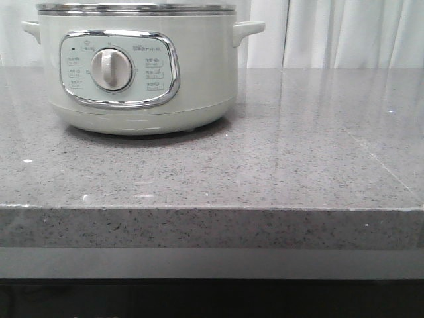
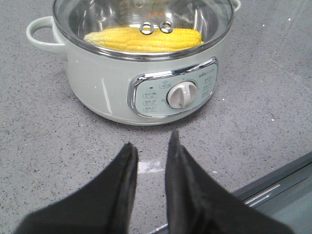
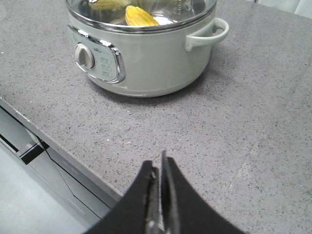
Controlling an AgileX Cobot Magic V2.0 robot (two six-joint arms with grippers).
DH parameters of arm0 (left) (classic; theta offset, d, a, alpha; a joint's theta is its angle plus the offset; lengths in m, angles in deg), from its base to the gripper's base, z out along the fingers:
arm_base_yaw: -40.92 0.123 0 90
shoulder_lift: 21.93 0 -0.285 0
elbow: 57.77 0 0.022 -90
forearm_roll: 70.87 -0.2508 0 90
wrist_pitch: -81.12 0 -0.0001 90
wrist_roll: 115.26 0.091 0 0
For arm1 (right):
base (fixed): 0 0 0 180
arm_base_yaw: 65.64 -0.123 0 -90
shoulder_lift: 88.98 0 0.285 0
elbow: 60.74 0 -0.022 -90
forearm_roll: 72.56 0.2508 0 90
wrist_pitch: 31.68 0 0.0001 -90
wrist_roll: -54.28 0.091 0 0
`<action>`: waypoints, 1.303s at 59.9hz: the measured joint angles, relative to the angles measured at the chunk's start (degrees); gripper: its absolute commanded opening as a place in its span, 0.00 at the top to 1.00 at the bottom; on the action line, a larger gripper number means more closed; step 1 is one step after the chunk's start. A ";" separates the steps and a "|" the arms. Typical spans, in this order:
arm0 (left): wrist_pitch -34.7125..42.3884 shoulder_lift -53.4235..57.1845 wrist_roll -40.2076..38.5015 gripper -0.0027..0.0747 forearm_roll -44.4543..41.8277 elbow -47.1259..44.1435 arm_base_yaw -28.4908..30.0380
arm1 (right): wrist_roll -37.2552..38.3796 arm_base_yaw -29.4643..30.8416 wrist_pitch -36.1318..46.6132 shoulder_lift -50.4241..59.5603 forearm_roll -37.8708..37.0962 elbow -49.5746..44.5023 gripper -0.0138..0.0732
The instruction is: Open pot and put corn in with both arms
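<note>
- Plainly, one pot [image 2: 141, 73] stands on the bench [image 2: 44, 146], one corn [image 2: 144, 39] lying inside it.
- Left hand [image 2: 152, 148]: slightly spread, empty, near the pot's dial side.
- Right hand [image 3: 158, 168]: pressed together, empty.

place: looks like a kitchen setup
worktop: speckled grey stone counter [image 1: 298, 152]
appliance: pale-green electric cooker [image 1: 139, 66] sitting on it
backdrop: white curtains [image 1: 351, 33] behind
</note>
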 measured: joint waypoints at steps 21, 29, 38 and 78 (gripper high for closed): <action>0.00 0.00 0.00 0.99 0.00 0.00 0.00 | 0.00 0.00 0.00 0.00 0.00 0.00 0.92; 0.13 0.74 0.00 0.99 0.00 -0.38 0.00 | 0.00 0.00 -0.12 0.00 0.00 0.00 0.92; 1.90 5.03 0.00 0.99 0.15 -3.93 3.22 | 0.00 0.00 -0.12 0.00 -0.04 0.00 0.92; 31.59 38.01 0.00 0.99 2.32 -44.91 21.81 | 0.00 0.00 -0.25 0.00 -0.04 0.00 0.92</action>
